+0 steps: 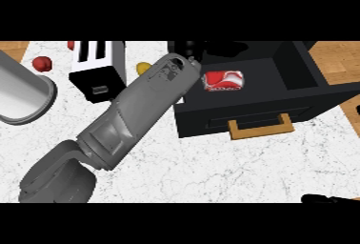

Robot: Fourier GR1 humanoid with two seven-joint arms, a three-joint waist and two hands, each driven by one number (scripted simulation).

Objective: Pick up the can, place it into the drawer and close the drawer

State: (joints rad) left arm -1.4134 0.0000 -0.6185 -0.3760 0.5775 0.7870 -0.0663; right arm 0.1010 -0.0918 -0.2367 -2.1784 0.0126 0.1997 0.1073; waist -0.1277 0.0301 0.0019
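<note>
Single head view, steeply down onto counter [232,162]; left forearm [137,112] close, crossing toward open drawer [302,71]

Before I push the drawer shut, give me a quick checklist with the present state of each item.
1. Can inside the open drawer: ok, it lies on its side there.
2. Left hand clear of the can: cannot tell, the hand is mostly hidden beyond the forearm.
3. Left forearm out of the drawer's closing path: not ok, it lies over the drawer's left edge.
4. Drawer handle unobstructed: ok.
5. Right hand free: cannot tell, only a part shows at the lower right edge.
</note>
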